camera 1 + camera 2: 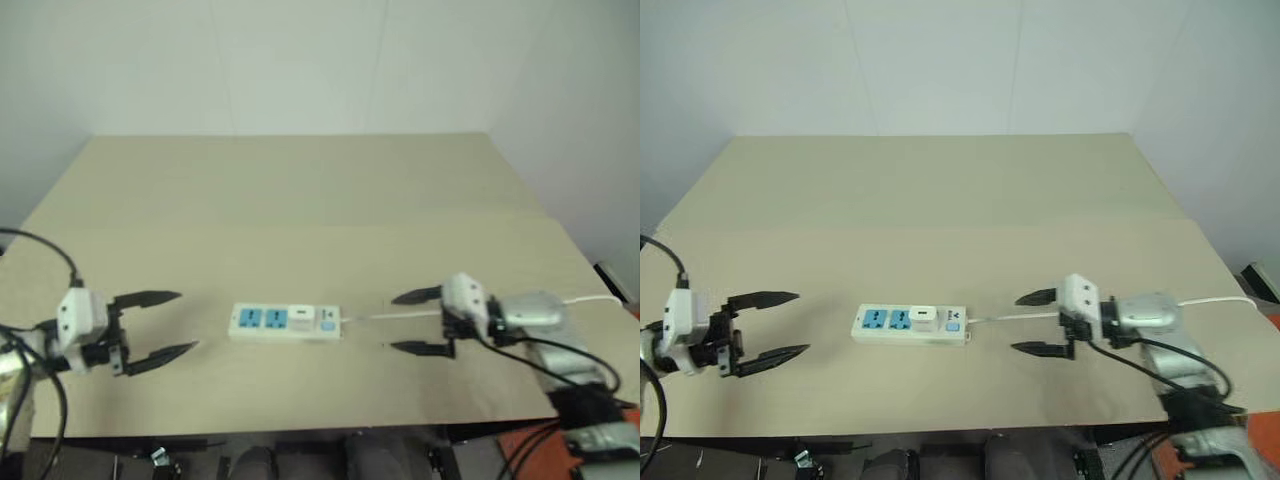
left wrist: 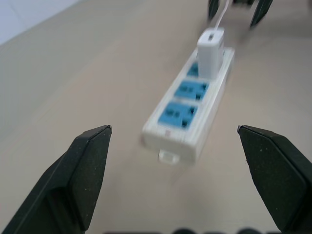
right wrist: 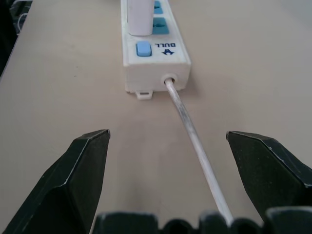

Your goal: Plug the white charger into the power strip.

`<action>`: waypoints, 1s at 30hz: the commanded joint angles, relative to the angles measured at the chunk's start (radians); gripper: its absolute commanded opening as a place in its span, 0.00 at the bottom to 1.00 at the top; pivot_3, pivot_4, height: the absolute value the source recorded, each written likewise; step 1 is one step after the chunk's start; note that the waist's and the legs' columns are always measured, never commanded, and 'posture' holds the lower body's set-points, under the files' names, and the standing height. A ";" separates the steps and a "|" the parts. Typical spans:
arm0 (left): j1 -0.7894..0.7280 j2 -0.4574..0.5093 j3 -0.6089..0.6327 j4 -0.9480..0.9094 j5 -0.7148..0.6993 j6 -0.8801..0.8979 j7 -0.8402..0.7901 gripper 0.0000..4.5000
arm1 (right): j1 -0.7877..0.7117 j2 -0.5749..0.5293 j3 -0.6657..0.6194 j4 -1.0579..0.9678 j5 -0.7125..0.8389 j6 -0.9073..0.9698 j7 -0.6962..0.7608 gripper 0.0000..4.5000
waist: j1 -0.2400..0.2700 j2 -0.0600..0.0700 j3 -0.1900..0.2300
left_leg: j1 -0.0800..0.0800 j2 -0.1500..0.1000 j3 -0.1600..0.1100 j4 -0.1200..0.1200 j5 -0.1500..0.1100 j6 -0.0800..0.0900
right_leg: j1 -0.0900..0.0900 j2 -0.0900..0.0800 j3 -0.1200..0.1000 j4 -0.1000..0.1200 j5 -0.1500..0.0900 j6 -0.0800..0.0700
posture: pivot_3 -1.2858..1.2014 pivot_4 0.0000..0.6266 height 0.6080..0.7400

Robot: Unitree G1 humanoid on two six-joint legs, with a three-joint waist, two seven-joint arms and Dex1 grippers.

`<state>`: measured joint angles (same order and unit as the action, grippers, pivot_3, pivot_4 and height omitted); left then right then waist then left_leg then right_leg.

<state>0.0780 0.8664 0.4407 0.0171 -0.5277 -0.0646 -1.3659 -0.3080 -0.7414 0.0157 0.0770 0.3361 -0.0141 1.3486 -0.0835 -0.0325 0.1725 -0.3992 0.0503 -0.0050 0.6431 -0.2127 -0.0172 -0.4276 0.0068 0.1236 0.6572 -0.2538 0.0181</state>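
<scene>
1. The power strip (image 1: 285,323) lies flat on the beige counter (image 1: 300,200), near its front edge, lengthwise between the two grippers.
2. The white charger (image 1: 301,317) stands upright in the strip's third socket, the one nearest the switch (image 3: 143,48); the other two blue sockets are bare.
3. The strip's thin white cord (image 1: 390,315) leaves the switch end and runs toward the right side of the counter, passing between the right gripper's fingers (not held by them).
4. The left gripper (image 1: 165,325) hovers well apart from the strip's free end, fingers spread wide, holding nothing.
5. The right gripper (image 1: 412,322) points at the cord end, also wide open and empty.
</scene>
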 commanded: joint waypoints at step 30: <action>-0.065 0.024 0.029 -0.016 -0.017 0.025 0.036 1.00 | 0.328 -0.176 -0.275 -0.362 0.193 0.205 -0.088 0.99 | 0.015 -0.003 0.002 | 0.001 0.000 0.005 0.001 0.000 0.000 | 0.002 -0.002 0.001 0.000 0.000 0.002 | 0.52 0.24 1.00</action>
